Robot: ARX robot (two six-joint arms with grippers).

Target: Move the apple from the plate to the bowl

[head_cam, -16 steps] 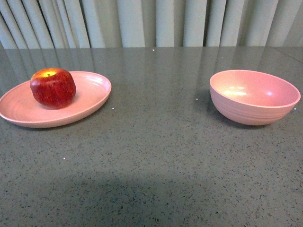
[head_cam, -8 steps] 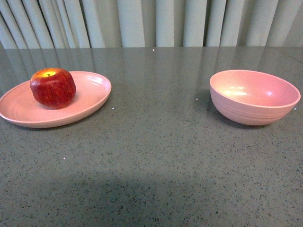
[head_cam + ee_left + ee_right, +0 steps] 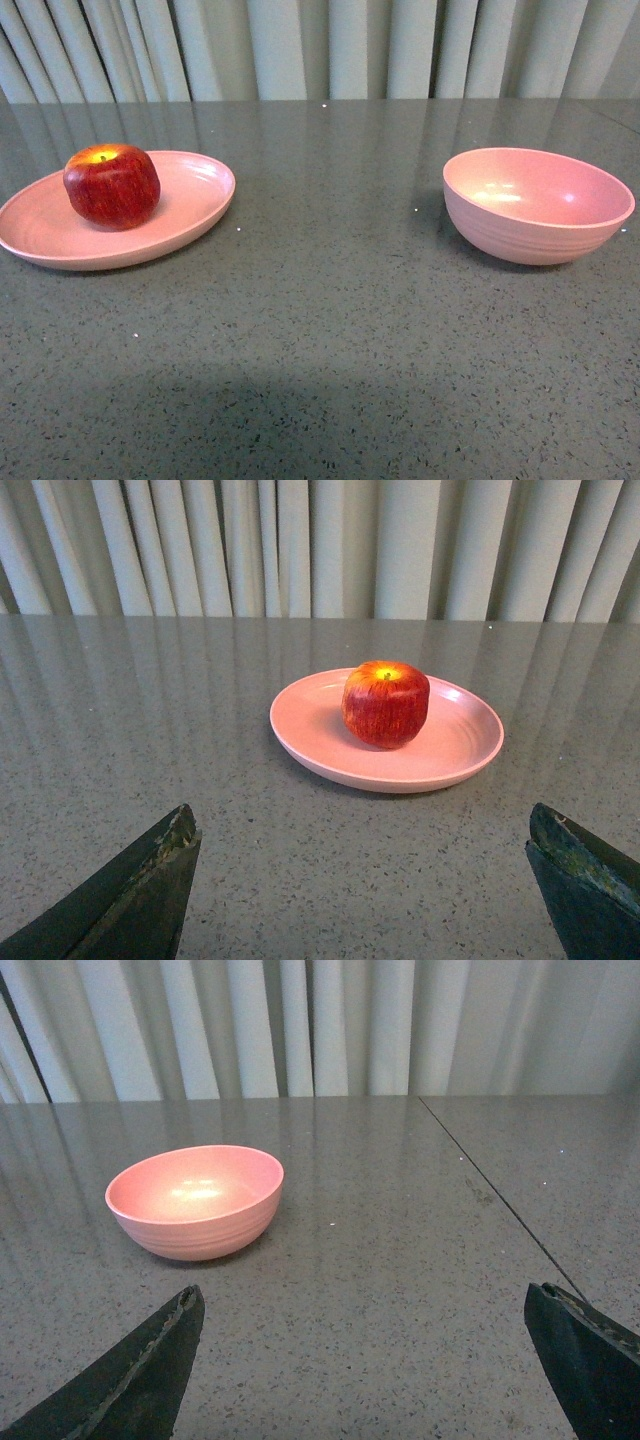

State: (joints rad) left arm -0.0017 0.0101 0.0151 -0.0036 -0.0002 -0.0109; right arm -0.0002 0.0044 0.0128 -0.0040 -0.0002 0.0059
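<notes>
i see one apple [image 3: 111, 186]: round, dark red with fine streaks, a yellow patch glowing around the stem, which points up. it sits upright on the plate [image 3: 205, 182], about mid-plate and a little toward the far rim, touching nothing else. there is one plate, a shallow matte pink oval with a raised rim, lying toward the left edge of the bench [image 3: 330, 330]. there is one bowl [image 3: 540, 215], deep, round and the same matte pink, with faint ridges on its outer wall and nothing inside; it stands toward the right edge, well apart from the plate, with bare grey speckled surface between them. a pale pleated curtain [image 3: 300, 50] hangs along the far edge.

neither arm shows in the front view. in the left wrist view, the left gripper [image 3: 362, 825] has its two dark fingers spread wide with nothing between them, facing the apple from short of the plate. in the right wrist view, the right gripper [image 3: 365, 1300] is just as wide apart and empty, facing the bowl.
</notes>
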